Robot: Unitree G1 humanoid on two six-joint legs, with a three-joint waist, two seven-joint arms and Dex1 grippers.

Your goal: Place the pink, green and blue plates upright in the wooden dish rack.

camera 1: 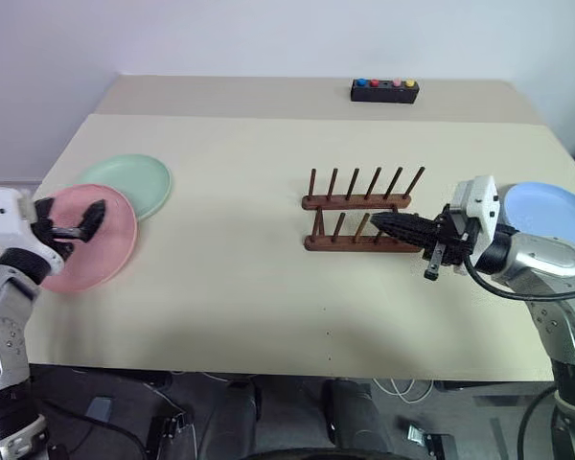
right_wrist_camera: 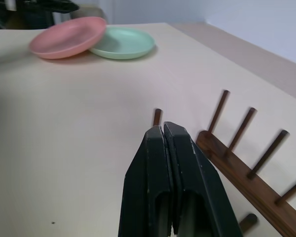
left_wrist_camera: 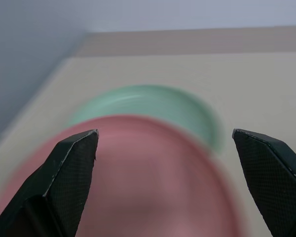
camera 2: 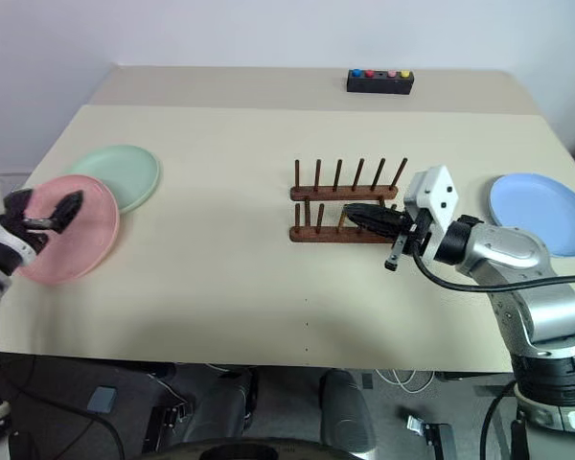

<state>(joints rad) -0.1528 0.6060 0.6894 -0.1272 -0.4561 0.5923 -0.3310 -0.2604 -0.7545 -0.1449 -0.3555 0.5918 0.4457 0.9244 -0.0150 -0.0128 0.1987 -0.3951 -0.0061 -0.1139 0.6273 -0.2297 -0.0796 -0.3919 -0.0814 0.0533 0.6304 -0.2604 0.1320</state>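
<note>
Pink plate (left_wrist_camera: 153,182) blurred; green plate (left_wrist_camera: 158,106) part-hidden.

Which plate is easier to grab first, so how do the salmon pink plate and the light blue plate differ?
The salmon pink round plate overlaps the mint green plate at the table's left; the light blue round plate lies alone at the right. The open left tool hovers over pink; blue has none. Both lie flat, unracked.

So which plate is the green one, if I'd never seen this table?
Start at the beige table and go to its left edge, where two plates overlap. The green plate is the farther one, partly tucked under the pink plate. It is pale mint, while the blue plate sits alone at the right edge.
</note>
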